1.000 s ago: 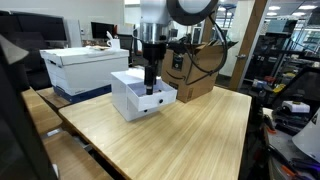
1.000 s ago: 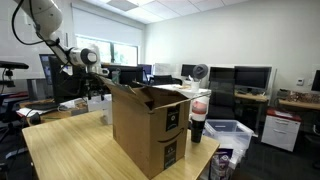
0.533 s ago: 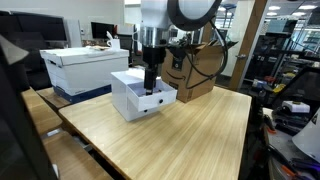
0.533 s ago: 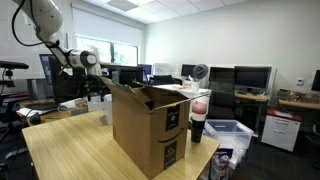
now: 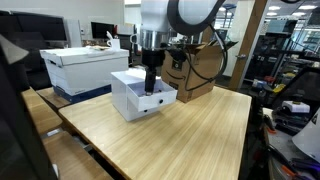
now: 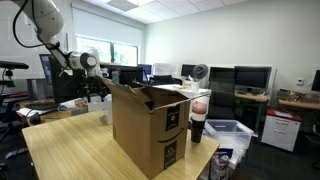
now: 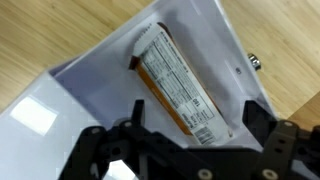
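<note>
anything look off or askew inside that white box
Not really: the snack packet lies in the white box, roughly in line with its front wall. No spill or damage shows. The open end effector sits right over it.

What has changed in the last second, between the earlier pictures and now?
The gripper turned and came down slightly. The gripper hangs open over the white box as before, holding nothing. In the wrist view the packet lies inside the box. The cardboard box and the table stayed as they were.
</note>
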### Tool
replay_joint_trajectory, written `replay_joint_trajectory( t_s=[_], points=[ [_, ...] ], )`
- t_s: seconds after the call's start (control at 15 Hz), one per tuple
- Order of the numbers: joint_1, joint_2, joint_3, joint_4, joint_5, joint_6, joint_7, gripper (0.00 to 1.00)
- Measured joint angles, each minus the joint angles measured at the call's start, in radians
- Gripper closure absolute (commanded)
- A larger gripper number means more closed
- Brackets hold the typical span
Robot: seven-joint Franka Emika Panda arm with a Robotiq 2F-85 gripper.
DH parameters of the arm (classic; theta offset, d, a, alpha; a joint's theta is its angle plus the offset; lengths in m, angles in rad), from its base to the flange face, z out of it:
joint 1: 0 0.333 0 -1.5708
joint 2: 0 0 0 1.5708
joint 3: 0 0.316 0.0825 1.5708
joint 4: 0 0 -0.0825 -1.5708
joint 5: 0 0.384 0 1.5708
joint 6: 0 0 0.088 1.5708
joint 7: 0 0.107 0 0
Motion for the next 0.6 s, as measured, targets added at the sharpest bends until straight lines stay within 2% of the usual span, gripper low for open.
replay_joint_trajectory(
  t_s=[0.6],
  points=[
    [-0.004, 0.000, 0.003, 0.001, -0.004, 0.000, -0.161, 0.00]
  ],
)
